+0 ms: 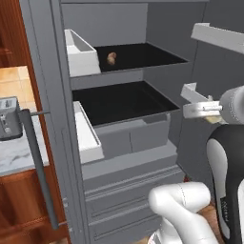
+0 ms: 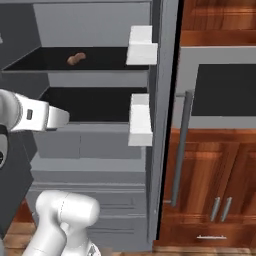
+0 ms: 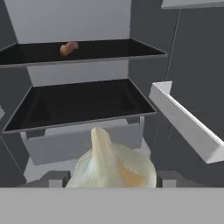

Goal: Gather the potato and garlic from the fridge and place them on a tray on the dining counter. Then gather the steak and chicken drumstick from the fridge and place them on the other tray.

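Grey inside and out: the fridge (image 1: 124, 143) stands open, two black shelves one above the other, closed drawers below them, white bins on the inner faces of both doors. Red-brown wood cabinets flank it.

Upper shelf: a small tan-brown lump (image 1: 111, 58) sits alone about midway back, apart from the walls. What it is cannot be told at this size. Lower shelf bare.

Left base view adds a strip of marble counter (image 1: 19, 155) with a toaster (image 1: 8, 118) on it, past the long bar handle of the left door. Right base view instead gives a dark oven front (image 2: 225, 90) set in wood cabinets, beyond the right door's handle.

Hand view: the garlic (image 3: 113, 165), off-white with its pointed tip up, sits between the two fingertips of the gripper (image 3: 113, 178), jaws set wide and pressed to either side of the bulb. It is held out in front of the shelves, level with the drawer fronts. A white door bin (image 3: 188, 127) runs along the right.
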